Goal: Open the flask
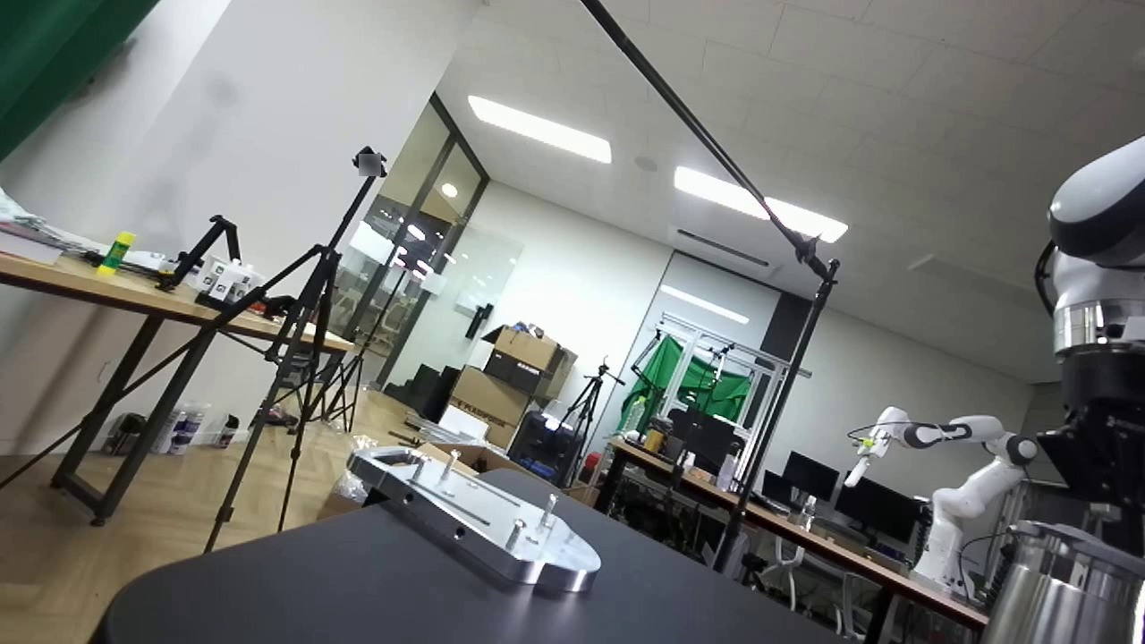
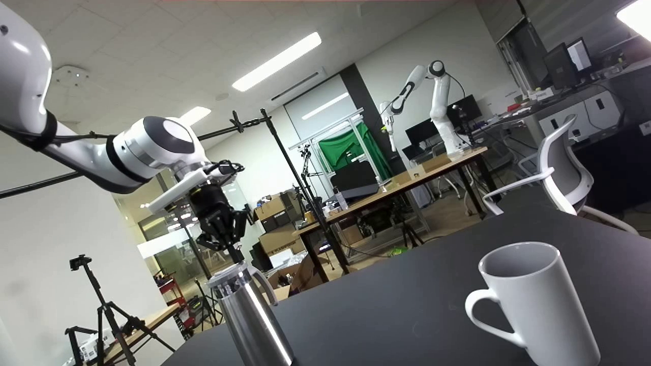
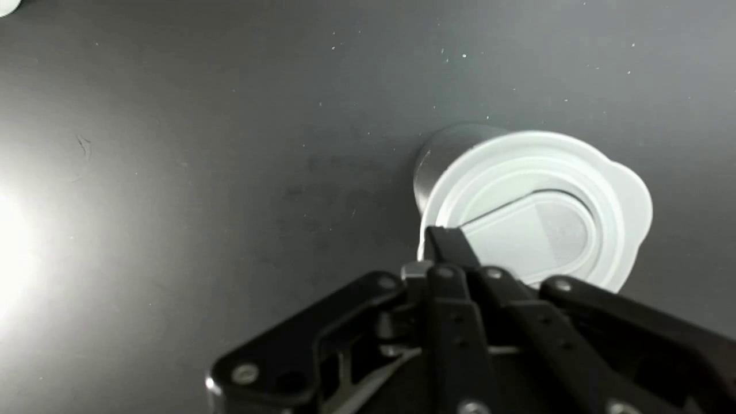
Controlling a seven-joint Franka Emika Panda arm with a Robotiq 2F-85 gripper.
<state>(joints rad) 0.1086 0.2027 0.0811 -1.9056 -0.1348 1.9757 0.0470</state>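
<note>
The flask [image 2: 254, 317] is a shiny steel cylinder with a light grey lid and a side handle [image 2: 265, 285]. It stands on the black table, and part of it shows at the lower right edge in an exterior view [image 1: 1064, 586]. In the wrist view its round lid [image 3: 512, 167] has a long rounded tab [image 3: 517, 233] on top. My gripper [image 2: 237, 255] points down at the lid from above. In the wrist view the gripper [image 3: 451, 234] has its fingers together over the tab's lower left end, with nothing seen between them. Whether the fingertips touch the lid is unclear.
A white mug [image 2: 539, 305] stands on the black table [image 2: 402, 305], away from the flask. A metal plate with pegs [image 1: 483, 514] lies on the table in an exterior view. A second white arm [image 2: 442, 109] stands on a far desk.
</note>
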